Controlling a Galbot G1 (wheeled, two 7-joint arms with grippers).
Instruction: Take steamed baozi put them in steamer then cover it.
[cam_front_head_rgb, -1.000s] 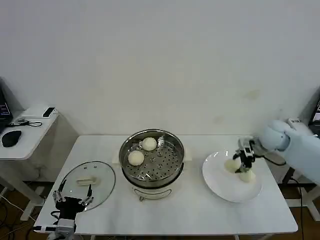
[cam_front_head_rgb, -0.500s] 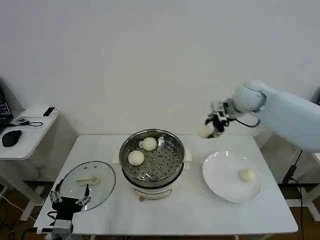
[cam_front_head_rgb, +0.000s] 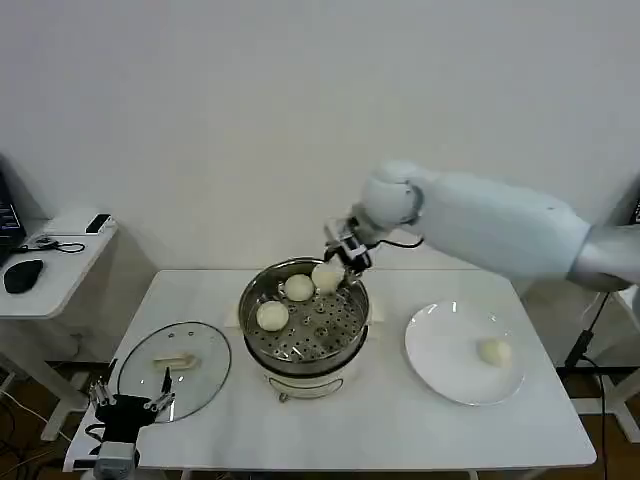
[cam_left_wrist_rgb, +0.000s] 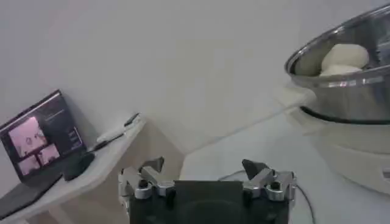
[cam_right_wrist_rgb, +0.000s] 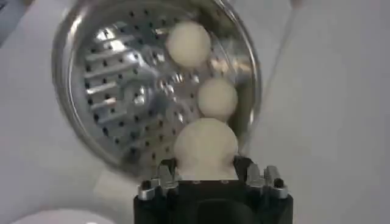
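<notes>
Head view, your right gripper (cam_front_head_rgb: 334, 272) clamps a baozi (cam_front_head_rgb: 326, 277) between its jaws above the steamer (cam_front_head_rgb: 303, 315) far rim, left gripper (cam_front_head_rgb: 128, 409) open, idle near the cover (cam_front_head_rgb: 175, 357).

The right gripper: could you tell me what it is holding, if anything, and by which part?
The right gripper holds one steamed baozi by its opposite sides, above the steamer. The left gripper is open, holding nothing.

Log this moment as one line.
right hand: holds baozi over steamer | left hand: open, idle by cover | plate: one bun
</notes>
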